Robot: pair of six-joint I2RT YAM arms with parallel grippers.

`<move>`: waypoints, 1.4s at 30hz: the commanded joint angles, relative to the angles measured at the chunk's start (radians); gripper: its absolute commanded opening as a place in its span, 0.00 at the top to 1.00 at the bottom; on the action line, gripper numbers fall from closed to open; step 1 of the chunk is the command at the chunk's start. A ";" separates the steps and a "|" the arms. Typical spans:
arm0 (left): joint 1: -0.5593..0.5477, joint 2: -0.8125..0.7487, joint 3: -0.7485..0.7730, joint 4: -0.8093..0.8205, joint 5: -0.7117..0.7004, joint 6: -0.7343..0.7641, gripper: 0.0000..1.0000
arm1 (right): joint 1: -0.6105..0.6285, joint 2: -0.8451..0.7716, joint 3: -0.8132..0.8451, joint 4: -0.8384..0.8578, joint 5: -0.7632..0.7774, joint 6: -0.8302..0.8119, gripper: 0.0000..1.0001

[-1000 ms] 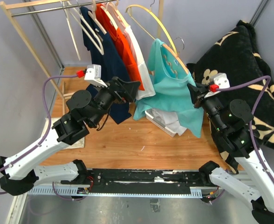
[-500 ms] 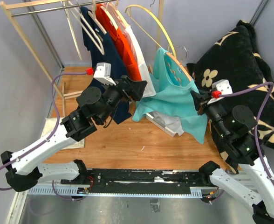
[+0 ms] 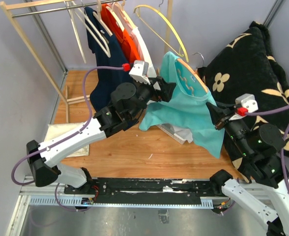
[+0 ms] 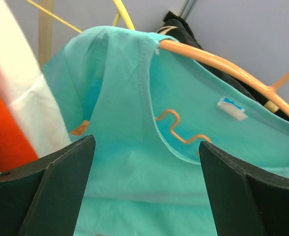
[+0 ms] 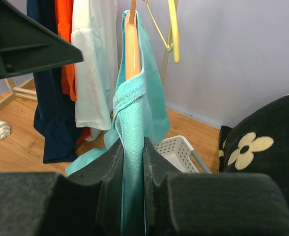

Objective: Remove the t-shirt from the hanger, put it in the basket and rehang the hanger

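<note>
A teal t-shirt (image 3: 184, 105) hangs on an orange hanger (image 3: 196, 78), held out in front of the rack. My right gripper (image 3: 217, 117) is shut on the shirt's shoulder and sleeve fabric (image 5: 133, 142), with the hanger's end (image 5: 130, 46) just above the jaws. My left gripper (image 3: 171, 88) is open, its black fingers (image 4: 51, 187) spread wide before the shirt's collar (image 4: 154, 125). The hanger's orange arm (image 4: 218, 64) and wire loop show inside the neck opening.
A wooden rack (image 3: 31, 39) holds navy (image 3: 107, 64), orange (image 3: 127, 42) and white (image 3: 144, 54) shirts and a yellow hanger (image 3: 159, 22). A white basket (image 3: 176, 130) stands under the teal shirt. A black floral blanket (image 3: 257, 73) lies on the right.
My left arm has swung right and forward, bringing its open gripper up to the teal shirt's collar. My right gripper has pulled the shirt and hanger rightward and toward me.
</note>
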 commanded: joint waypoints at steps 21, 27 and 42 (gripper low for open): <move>0.007 0.261 0.246 0.173 -0.016 0.155 0.48 | 0.021 -0.121 0.035 0.017 -0.036 0.040 0.99; 0.007 0.267 0.254 0.182 0.030 0.195 0.84 | 0.021 -0.118 0.032 0.028 -0.026 0.040 0.99; 0.004 0.202 0.286 0.118 0.467 0.275 1.00 | 0.022 -0.097 -0.138 0.304 0.021 0.081 0.99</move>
